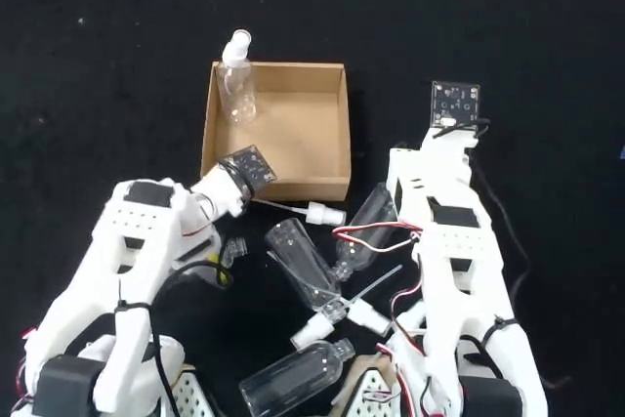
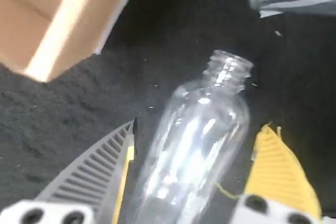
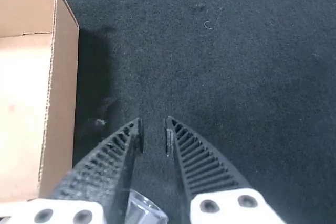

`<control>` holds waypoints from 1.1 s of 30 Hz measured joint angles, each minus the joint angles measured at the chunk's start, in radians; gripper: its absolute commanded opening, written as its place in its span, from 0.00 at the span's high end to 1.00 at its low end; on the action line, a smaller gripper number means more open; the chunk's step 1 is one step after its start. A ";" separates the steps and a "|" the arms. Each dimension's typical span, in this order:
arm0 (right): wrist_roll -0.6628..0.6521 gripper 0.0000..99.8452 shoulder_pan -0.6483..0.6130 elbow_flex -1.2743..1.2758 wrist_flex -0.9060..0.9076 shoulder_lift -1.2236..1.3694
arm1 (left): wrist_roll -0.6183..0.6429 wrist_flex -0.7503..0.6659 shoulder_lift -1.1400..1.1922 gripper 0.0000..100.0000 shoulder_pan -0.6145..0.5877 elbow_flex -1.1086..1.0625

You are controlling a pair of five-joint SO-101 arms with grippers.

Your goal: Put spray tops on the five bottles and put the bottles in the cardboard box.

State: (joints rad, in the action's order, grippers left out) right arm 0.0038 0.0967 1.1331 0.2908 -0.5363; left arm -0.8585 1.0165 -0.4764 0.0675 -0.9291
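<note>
Find the nearest bottle (image 1: 293,375) lying on its side on the black cloth (image 1: 547,46) between the two arm bases, neck bare. Note just beyond it a middle bottle (image 1: 301,263) lying slantwise, with a white spray top (image 1: 317,327) at its near end; cannot tell whether screwed on. Note a loose spray top (image 1: 368,315) beside that, tube pointing toward the right arm. Record a third bottle (image 1: 366,227) on its side, just beside the right arm.

Find the left gripper (image 2: 199,127) low over the cloth, jaws spread to either side of an open-necked bottle (image 2: 194,145) lying between them; cannot confirm contact with either finger. Find the right gripper (image 3: 154,121) over bare cloth near the cardboard box (image 1: 293,186), jaws almost together, a narrow gap at the tips, nothing between them.

Note a second loose spray top (image 1: 328,213) lying just in front of the box's near wall. Record, farthest off, a standing bottle (image 1: 236,93) upright in the box's far corner on the left arm's side, with a fitted spray top (image 1: 237,46) on its neck.
</note>
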 measured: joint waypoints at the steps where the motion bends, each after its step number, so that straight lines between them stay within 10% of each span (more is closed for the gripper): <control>1: 0.000 0.94 0.000 0.000 0.000 0.000 | 0.005 -0.006 0.000 0.63 0.008 -0.011; 33: 0.000 0.94 0.000 0.000 0.000 0.000 | -0.083 -0.018 0.000 0.74 0.043 -0.086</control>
State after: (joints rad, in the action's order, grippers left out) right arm 0.0038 0.0967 1.1331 0.2908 -0.5363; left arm -0.9413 0.9981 -0.4764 0.1105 -1.0150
